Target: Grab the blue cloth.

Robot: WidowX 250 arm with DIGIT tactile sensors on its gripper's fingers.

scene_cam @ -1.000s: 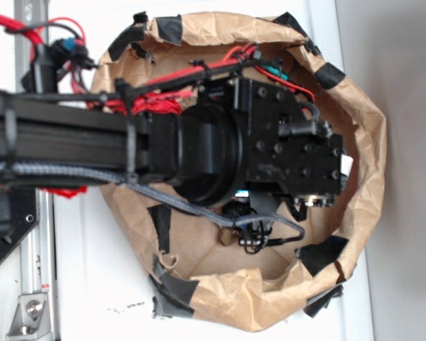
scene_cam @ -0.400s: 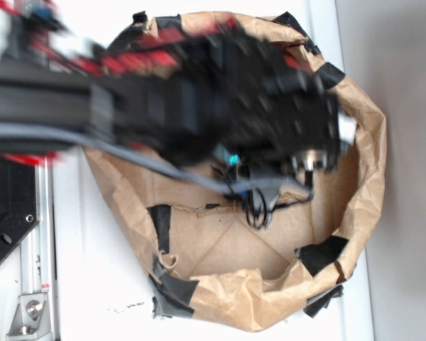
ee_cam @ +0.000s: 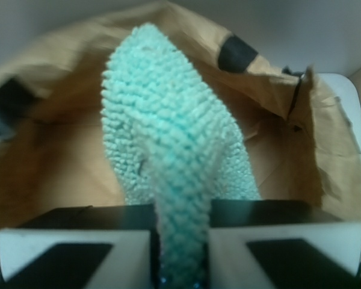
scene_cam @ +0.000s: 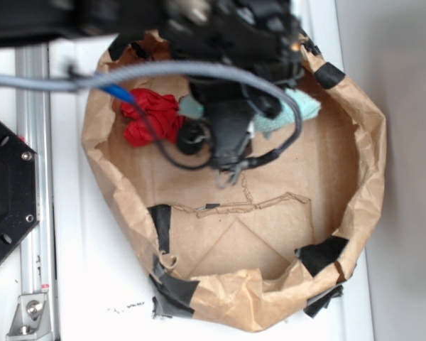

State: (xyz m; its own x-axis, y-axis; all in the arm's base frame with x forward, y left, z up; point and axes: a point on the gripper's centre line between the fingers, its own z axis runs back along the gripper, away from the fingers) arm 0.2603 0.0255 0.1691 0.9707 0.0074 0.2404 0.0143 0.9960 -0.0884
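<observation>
A white tabletop (scene_cam: 78, 284) carries everything, with a metal rail (scene_cam: 34, 249) and a black plate (scene_cam: 3, 192) along its 9 o'clock edge and a grey wall or floor strip at 3 o'clock. The room beyond cannot be made out.

In the overhead view the arm (scene_cam: 220, 28) is blurred and cuts across the 12 o'clock part of the scene, so the claw (scene_cam: 231, 153) is mostly lost in black shapes and looping cable (scene_cam: 199, 71). The red wad (scene_cam: 153, 117) is crossed by a thin cord but mostly in plain view. A thin chain of small links (scene_cam: 248, 206) on the bag floor is too small to identify.

A brown paper bag (scene_cam: 369, 163), rim rolled down and patched with black tape (scene_cam: 323, 252), lies open on the tabletop. Inside, at about 10 o'clock, sits the red wad; toward 1 o'clock, partly under the arm, is the blue cloth (scene_cam: 302, 106).

The wrist view shows the claw (ee_cam: 180, 247) pressed together on the blue cloth (ee_cam: 168, 138), a fold of it squeezed between the two fingers (ee_cam: 78, 241) and the rest standing up ahead of them, with the bag wall (ee_cam: 271, 90) behind.
</observation>
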